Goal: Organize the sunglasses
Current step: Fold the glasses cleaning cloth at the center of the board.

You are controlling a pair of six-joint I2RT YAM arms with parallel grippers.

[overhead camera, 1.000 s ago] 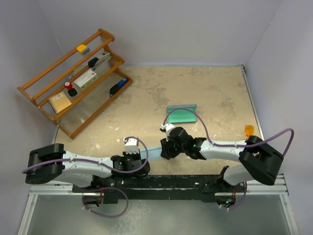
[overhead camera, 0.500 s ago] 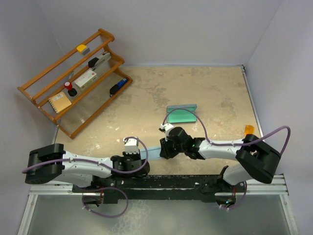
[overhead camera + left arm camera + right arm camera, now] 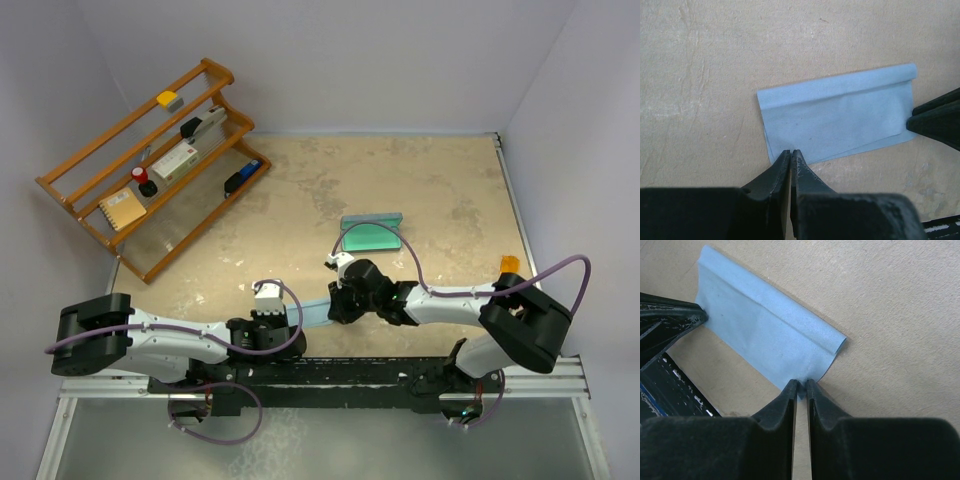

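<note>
The blue cloth is laid folded by the near edge of the desk. It is pinched at opposite ends by the fully closed left tool and the nearly closed right tool. The open teal case is left mid-desk, seemingly unfilled. Sunglasses cannot be made out.

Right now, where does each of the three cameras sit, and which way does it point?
Top external: above and behind the arms, looking down at the table, wooden rack and green case; both arms show.
Left wrist: on the left arm, looking past the left fingers at the blue cloth.
Right wrist: on the right arm, looking past the right fingers at the cloth's other end.
Shared: both wrist views show the cloth and the other arm's fingers.
</note>
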